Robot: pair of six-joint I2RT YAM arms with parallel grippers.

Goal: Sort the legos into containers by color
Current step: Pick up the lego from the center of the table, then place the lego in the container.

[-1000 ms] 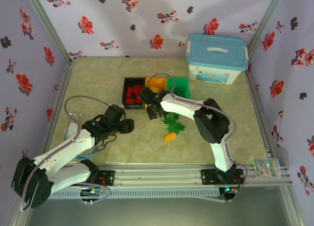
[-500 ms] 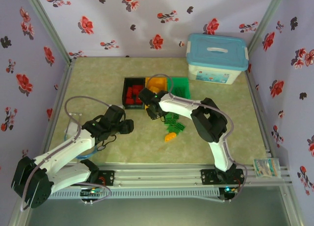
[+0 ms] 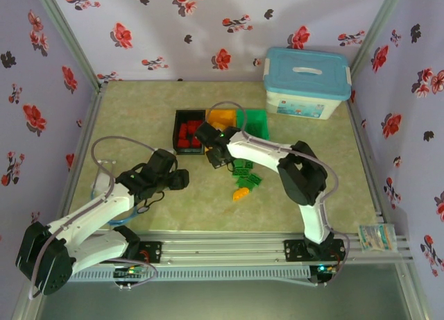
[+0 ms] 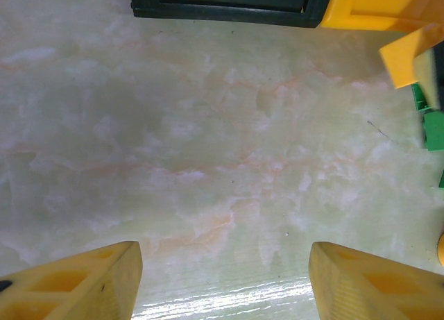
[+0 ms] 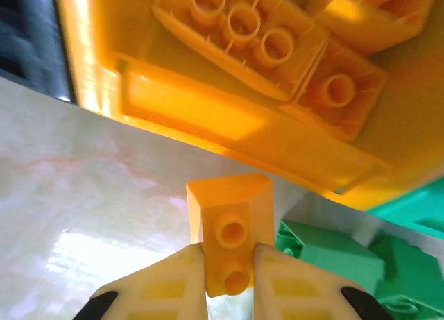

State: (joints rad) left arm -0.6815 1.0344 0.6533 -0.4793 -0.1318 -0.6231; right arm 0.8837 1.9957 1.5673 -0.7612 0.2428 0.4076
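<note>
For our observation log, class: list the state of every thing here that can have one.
Left gripper: jaws open, empty.
Right gripper: jaws shut on yellow brick.
Black bin: holds red bricks.
Yellow bin: holds yellow bricks.
White box: lid on.
Green bricks: loose on table.

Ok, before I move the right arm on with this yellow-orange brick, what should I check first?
1. Grip: the right gripper is shut on the small yellow-orange studded plastic brick, with both fingers on it: ok.
2. Colour match: the yellow-orange rectangular plastic bin lies just ahead, with same-coloured bricks inside: ok.
3. Brick over the bin's opening: it hangs short of the near wall, over the table: not ok.
4. Height to clear that wall: cannot tell.
5. Left gripper out of the way: it is open over the table, away from the yellow-orange bin: ok.
</note>
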